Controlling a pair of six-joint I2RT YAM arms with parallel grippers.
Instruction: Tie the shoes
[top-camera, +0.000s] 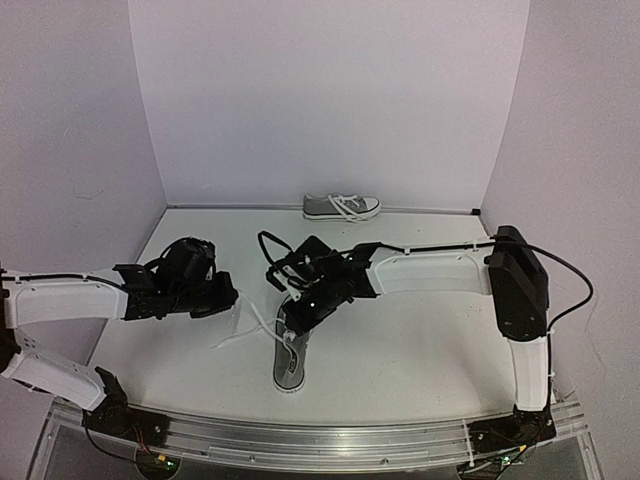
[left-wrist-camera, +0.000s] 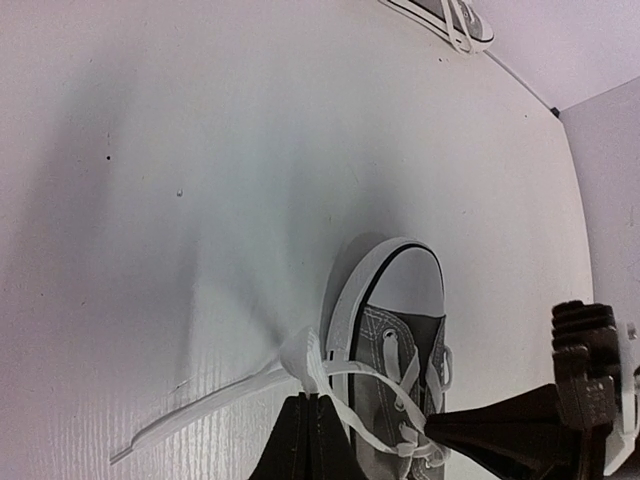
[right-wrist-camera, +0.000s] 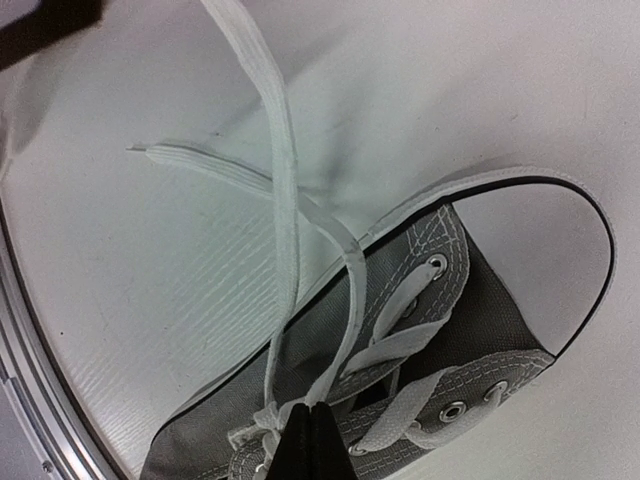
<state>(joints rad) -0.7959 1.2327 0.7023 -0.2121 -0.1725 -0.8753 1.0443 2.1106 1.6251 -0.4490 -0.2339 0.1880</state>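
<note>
Robot test booth in a lab
Plain white walls (top-camera: 330, 100) box in a white counter (top-camera: 420, 350); an aluminium rail (top-camera: 330, 435) along the frame's bottom edge carries the left arm (top-camera: 60, 300) and right arm (top-camera: 430, 268).

Standing here, I see a white table (top-camera: 420, 340) boxed in on three sides. A plain back wall (top-camera: 330, 100) rises at 12 o'clock, a left wall (top-camera: 70, 130) at 9 and a right wall (top-camera: 580, 130) at 3. All are bare, matte and pale with a faint lilac cast. A small dark mark (top-camera: 473, 211) sits where the table meets the corner at about 1 o'clock. Along the near edge at 6 o'clock runs an aluminium rail (top-camera: 330, 432). The light is soft and even. Close up, the tabletop shows a fine grain, a few tiny specks (left-wrist-camera: 108, 157) and a broad, blurred shadow (left-wrist-camera: 130, 130).
</note>
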